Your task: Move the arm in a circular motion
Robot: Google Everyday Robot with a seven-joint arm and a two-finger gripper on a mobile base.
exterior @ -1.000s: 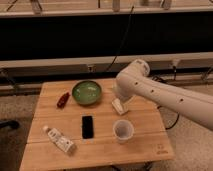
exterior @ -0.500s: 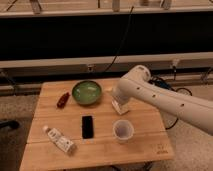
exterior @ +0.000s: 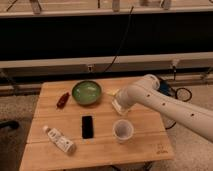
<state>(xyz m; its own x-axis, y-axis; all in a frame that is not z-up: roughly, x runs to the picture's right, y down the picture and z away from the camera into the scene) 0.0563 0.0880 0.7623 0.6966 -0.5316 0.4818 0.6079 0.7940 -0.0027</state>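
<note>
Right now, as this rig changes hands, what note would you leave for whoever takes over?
Pincer: at the pale tip of the glossy white tubular robot arm, over the wooden table, between the round green bowl and the white cup.
Done: how far the circle has gone cannot be read from this moment.
Left: carry the arm round its circle, probably minding bowl and cup.

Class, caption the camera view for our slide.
White arm reaches over wooden table, hand near green bowl and cup.
</note>
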